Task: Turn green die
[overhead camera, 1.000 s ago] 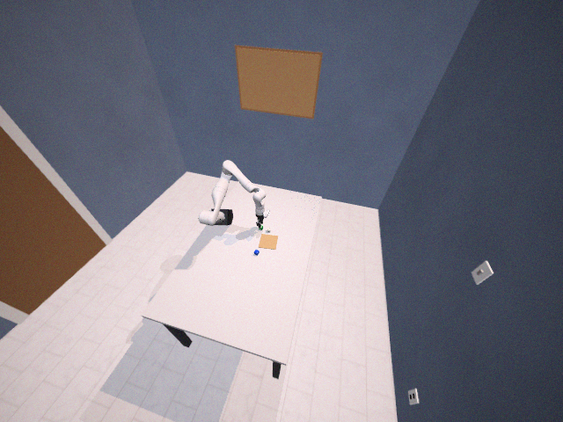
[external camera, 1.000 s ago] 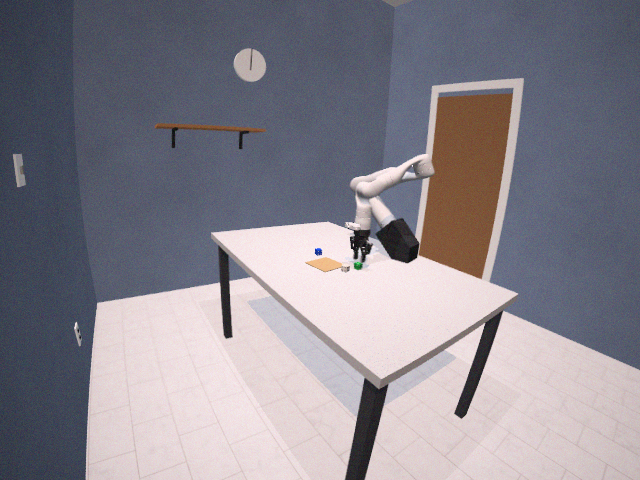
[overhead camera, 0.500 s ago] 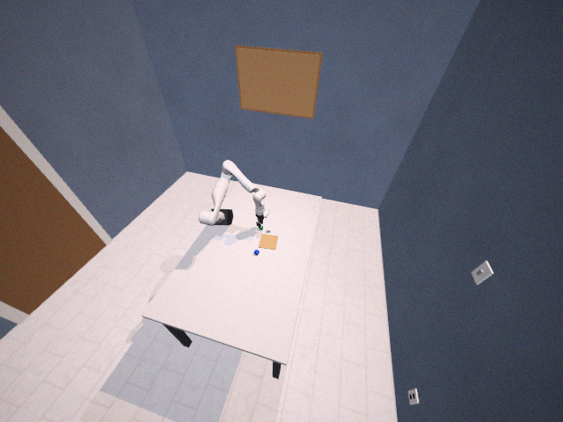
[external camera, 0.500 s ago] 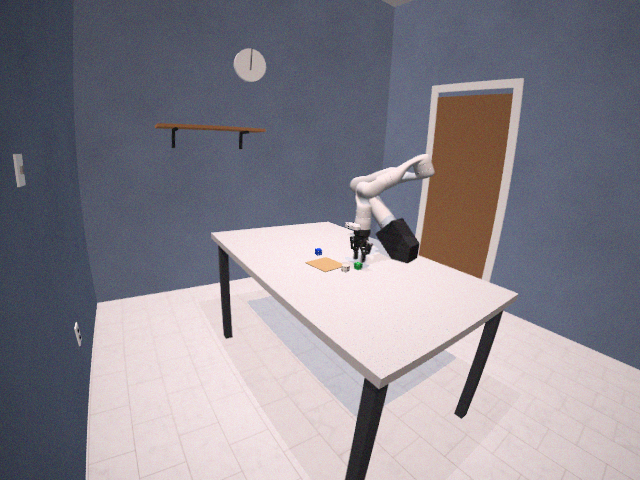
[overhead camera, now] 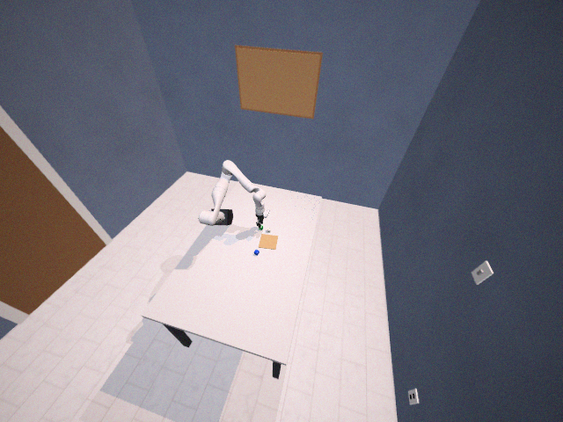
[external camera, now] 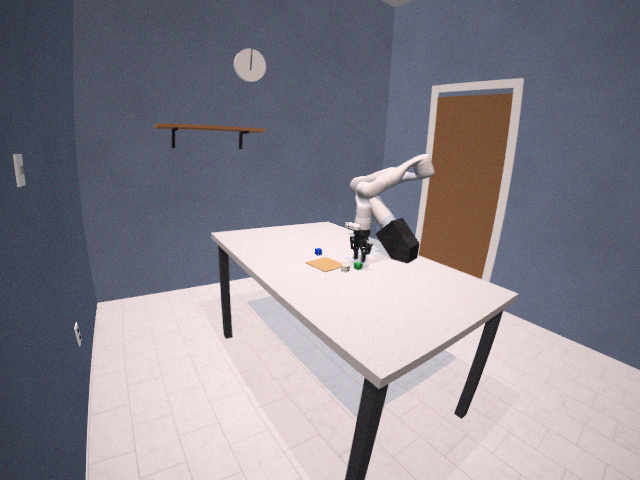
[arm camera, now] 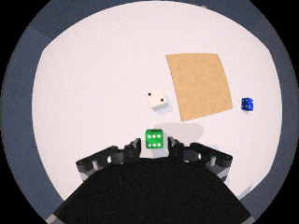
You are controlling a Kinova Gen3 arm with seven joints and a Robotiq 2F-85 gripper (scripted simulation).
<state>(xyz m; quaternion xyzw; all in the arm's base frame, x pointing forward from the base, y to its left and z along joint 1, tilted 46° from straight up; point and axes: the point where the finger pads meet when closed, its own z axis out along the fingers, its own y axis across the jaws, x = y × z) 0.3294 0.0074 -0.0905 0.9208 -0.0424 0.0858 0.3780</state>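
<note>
The green die (overhead camera: 260, 229) (external camera: 357, 265) (arm camera: 155, 138) rests on the bare table, off the tan mat (overhead camera: 268, 241) (external camera: 324, 264) (arm camera: 200, 84). In the wrist view its top face shows several white pips. My gripper (overhead camera: 259, 225) (external camera: 361, 256) (arm camera: 154, 143) points down right over it, fingers half open on either side, not clamping it. The blue die (overhead camera: 256, 251) (external camera: 318, 251) (arm camera: 247, 104) lies on the table beyond the mat's right side in the wrist view; its top number is too small to read. A white die (overhead camera: 267, 230) (external camera: 345, 266) (arm camera: 156, 97) lies between the green die and the mat.
The white table (overhead camera: 227, 294) (external camera: 413, 310) (arm camera: 93, 88) carries the arm's black base (overhead camera: 224, 216) (external camera: 398, 240) behind the gripper. The mat lies flat, with nothing on it.
</note>
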